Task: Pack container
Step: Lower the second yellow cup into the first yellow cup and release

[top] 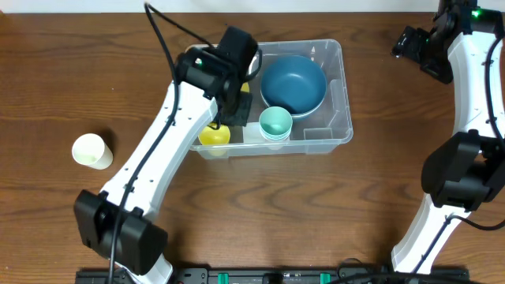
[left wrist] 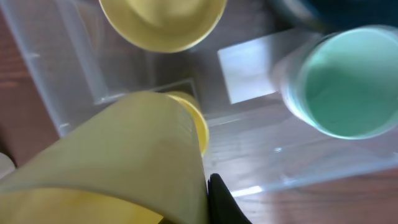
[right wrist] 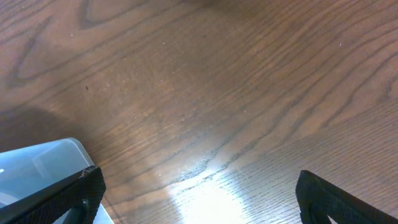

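Brown tabletop [top: 71, 71] carries the container [top: 323, 132] at centre, with a blue bowl [top: 293, 83] inside. Left jaws grip a yellow cup [left wrist: 124, 162] over its left end; right jaws gape wide, well apart.

Dark brown wood-grain table [top: 47, 63]; bright glare patch [right wrist: 205, 186] on surface.

Robot manipulation bench, lab-type workspace. Indicators: wood-grain table [top: 63, 71]; white left arm [top: 162, 146] and right arm [top: 473, 75] rising by a black rail [top: 276, 276] at the near edge; loose black cable [top: 152, 24]; clear container [top: 325, 131] holding blue bowl [top: 293, 83] and green cup [top: 275, 122].
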You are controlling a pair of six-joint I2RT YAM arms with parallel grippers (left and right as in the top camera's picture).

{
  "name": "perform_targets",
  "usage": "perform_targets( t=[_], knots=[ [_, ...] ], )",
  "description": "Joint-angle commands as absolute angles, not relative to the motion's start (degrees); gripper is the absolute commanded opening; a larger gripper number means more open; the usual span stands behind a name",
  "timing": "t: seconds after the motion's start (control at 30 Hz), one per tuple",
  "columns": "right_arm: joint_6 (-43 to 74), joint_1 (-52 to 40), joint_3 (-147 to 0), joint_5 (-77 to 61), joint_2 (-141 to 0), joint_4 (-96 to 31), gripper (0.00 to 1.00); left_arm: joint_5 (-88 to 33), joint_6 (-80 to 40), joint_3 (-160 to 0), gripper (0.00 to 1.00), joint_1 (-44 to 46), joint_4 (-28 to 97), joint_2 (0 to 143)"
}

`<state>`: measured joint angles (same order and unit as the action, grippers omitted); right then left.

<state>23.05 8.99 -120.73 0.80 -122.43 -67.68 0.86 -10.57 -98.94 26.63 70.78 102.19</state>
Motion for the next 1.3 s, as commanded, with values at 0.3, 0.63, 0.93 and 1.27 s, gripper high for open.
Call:
perform_targets(
  t=[0.3,0.63,0.93,1.27],
  knots=[
    [23.7,8.8,-121.0,0.6,-122.3,-67.7,0.99,2.0,-11.5,-90.0,0.08,24.2,65.6,102.9],
    [23.7,8.8,-121.0,0.6,-122.3,-67.7,0.99,-1.0,-11.5,-90.0,0.16,24.2,65.6,102.9],
    [23.7,8.8,-121.0,0.6,-122.3,-67.7,0.99,-0.7,-11.4,-90.2,0.34,23.8,65.6,102.8],
    [23.7,8.8,-121.0,0.6,-122.3,-67.7,0.99,-3.0,-11.4,-96.1,0.35,20.6,67.1,94.5]
  ],
)
